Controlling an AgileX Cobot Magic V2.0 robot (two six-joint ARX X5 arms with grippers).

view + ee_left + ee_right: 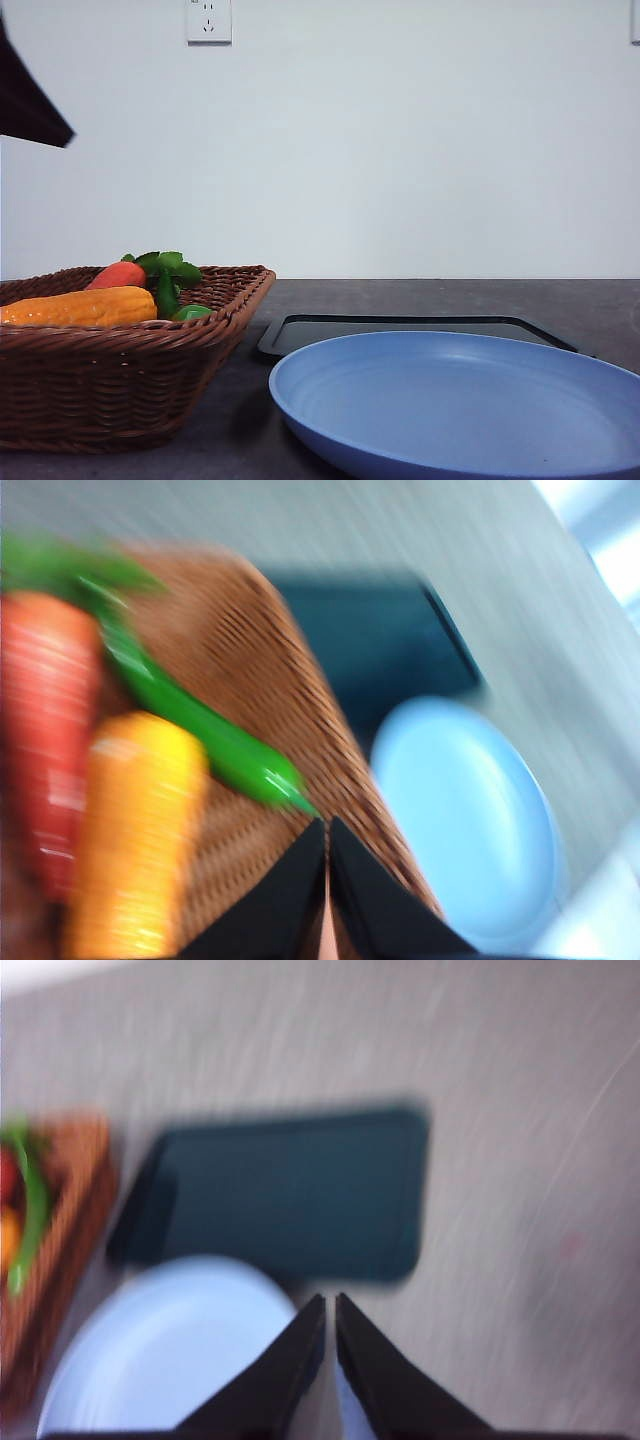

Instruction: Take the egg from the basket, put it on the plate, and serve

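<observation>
I see a plain white wall [400, 150] with a socket [209, 20] high up, behind the dark grey desk [450, 297].

The basket [130, 385] is rough brown woven wicker. The plate [460, 410] looks smooth and matt. The black tray [400, 328] has a slightly glossy rim.

right wrist cam, frame blurred

right gripper [329, 1305] fingers pressed together, tips nearly touching, hanging over the gap between plate [170, 1350] and black tray [290, 1195]. tray lies flat on the grey bench [520, 1110], plate just beside it. basket [55, 1250] sits beside plate and tray, with green, red and orange produce inside, too blurred to identify.
</observation>
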